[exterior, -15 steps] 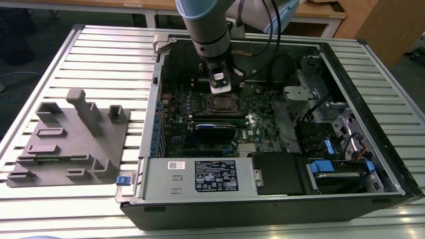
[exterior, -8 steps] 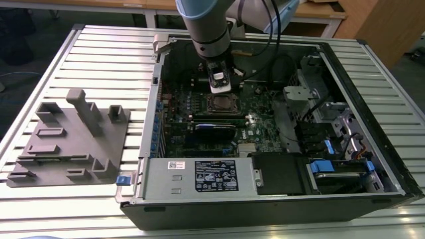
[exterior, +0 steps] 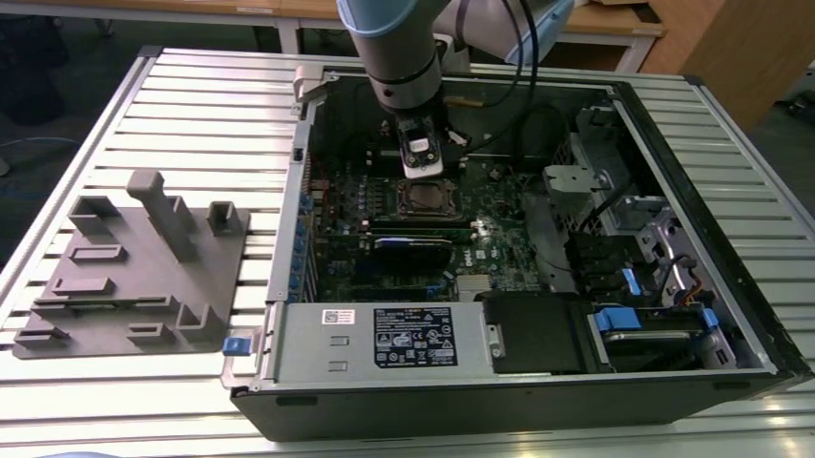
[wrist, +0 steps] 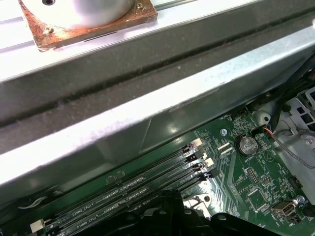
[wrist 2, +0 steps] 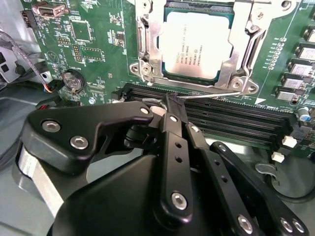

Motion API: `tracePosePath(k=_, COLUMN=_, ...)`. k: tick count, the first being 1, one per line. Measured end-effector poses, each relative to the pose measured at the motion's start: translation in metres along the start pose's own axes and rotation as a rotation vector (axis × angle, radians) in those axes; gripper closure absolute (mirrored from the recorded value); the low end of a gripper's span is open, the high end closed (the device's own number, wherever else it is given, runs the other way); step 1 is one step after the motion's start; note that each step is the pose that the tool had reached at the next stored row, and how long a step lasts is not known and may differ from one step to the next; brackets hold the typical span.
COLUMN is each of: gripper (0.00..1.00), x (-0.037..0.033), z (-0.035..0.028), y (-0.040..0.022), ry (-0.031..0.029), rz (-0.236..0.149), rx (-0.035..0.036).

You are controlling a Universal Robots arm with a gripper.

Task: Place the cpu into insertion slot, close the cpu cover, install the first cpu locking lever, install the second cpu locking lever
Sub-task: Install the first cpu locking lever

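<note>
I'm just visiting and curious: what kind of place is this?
Probably a robotics lab or test workshop: a robot arm reaches into an open computer case lying on a slotted metal table, with a grey parts fixture beside it.

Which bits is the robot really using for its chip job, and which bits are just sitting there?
For the job: gripper, shut, at the locking lever; cpu, seated in its socket; cpu cover, down over it.

Just sitting there: memory slots, round battery, labelled box, grey holder.
</note>
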State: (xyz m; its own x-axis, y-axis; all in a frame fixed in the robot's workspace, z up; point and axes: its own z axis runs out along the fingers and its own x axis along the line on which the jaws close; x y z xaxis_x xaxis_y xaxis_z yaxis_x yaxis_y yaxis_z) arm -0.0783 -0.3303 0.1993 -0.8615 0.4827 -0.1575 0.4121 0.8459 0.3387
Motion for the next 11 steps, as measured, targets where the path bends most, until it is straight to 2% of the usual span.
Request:
tracePosePath(k=3, gripper=0.89, x=0.0001, z=0.0005, y=-0.0002, ry=-0.0005, rz=0.000, rx=-0.0003)
tracePosePath(k=11, gripper=0.89, x=0.0009, z=0.0051, y=-0.0019, ry=-0.0102, rz=-0.003, rx=-0.0020)
